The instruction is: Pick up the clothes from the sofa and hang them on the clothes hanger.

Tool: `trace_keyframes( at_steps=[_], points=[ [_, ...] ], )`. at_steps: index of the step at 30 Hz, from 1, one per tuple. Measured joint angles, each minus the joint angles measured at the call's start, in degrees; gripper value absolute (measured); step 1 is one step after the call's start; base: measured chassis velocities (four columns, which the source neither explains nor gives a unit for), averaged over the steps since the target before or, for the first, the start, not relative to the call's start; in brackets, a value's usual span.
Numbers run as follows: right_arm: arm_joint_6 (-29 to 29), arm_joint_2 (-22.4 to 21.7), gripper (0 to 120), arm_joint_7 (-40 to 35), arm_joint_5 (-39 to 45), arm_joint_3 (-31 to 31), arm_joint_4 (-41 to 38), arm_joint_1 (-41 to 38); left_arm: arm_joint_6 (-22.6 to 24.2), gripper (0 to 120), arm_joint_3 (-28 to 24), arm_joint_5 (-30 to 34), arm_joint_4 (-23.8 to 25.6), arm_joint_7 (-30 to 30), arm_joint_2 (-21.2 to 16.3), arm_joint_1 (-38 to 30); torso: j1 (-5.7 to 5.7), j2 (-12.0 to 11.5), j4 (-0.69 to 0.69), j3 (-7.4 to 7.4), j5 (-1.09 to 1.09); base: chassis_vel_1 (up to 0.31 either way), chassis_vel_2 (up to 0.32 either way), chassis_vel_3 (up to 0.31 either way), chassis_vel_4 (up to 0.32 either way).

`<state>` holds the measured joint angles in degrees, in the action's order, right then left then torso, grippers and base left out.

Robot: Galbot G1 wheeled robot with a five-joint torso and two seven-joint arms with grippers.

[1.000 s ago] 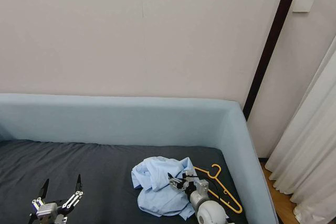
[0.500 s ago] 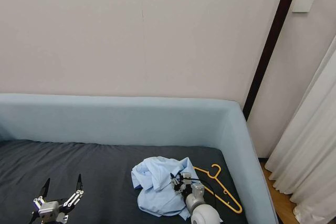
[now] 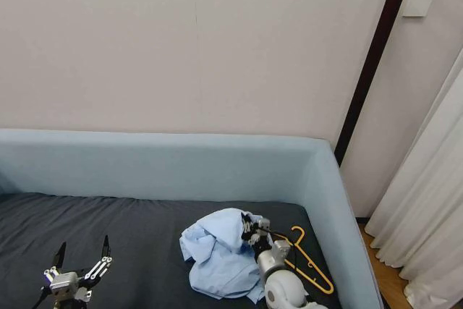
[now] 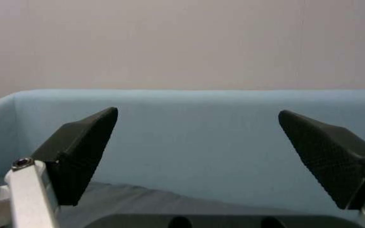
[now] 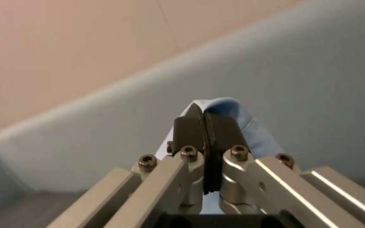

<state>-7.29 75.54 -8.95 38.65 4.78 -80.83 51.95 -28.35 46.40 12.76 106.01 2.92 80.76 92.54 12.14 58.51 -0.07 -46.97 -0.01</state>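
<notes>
Our right gripper [image 3: 250, 231] is clamped tight on a fold of the light blue shirt [image 3: 215, 252], on the sofa [image 3: 145, 168] beside an orange hanger [image 3: 312, 269]. Our left gripper [image 3: 84, 245] hovers, spread wide.

Home living room, pale blue sofa [image 3: 181, 168], white curtain [image 3: 427, 236], plain wall [image 3: 195, 48], dark door frame [image 3: 369, 70]

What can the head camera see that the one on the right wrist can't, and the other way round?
Head view: the crumpled blue shirt heaped on the dark seat, an orange hanger beside it, and the left tool open over the seat. Right wrist view: up close, the right tool shut on a fold of the shirt. Both: the shirt, the right tool, the sofa's pale blue backrest and the wall.
</notes>
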Motion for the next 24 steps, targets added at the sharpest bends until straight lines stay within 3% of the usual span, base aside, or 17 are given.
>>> trace_keyframes(
  at_steps=[5,8,17,20,24],
  points=[
    [-4.77,-7.38,0,2.29,11.95,1.48,-10.62,-8.87,-0.40,100,-1.43,0.18,-1.21,0.04,0.00,-1.05,0.00,0.00,0.01,0.00,0.00,0.000,0.000,0.000,0.000],
    [-5.11,-9.58,0,3.70,14.02,2.79,-11.32,-13.79,-0.51,100,-1.71,0.57,-0.93,0.05,-0.10,-1.35,0.00,0.00,0.00,0.00,0.00,0.000,0.000,0.000,0.000],
    [-5.25,-10.88,0,4.29,16.81,4.71,-10.27,-22.76,-0.32,100,-2.26,2.17,-0.35,0.07,-0.21,-2.02,0.00,0.00,0.01,0.00,-0.01,0.000,0.000,0.000,0.000],
    [-4.74,-11.73,0,4.34,17.64,5.60,-10.40,-27.40,2.88,100,-2.96,7.18,2.92,0.93,-0.52,-1.58,0.00,0.00,0.01,0.00,0.01,0.000,0.000,0.000,0.000],
    [-4.37,-13.31,0,4.99,19.51,6.35,-11.47,-32.79,4.27,100,-2.99,8.68,4.14,1.54,-0.69,-1.91,0.00,0.00,0.01,0.00,0.00,0.000,0.000,0.000,0.000]
  ],
)
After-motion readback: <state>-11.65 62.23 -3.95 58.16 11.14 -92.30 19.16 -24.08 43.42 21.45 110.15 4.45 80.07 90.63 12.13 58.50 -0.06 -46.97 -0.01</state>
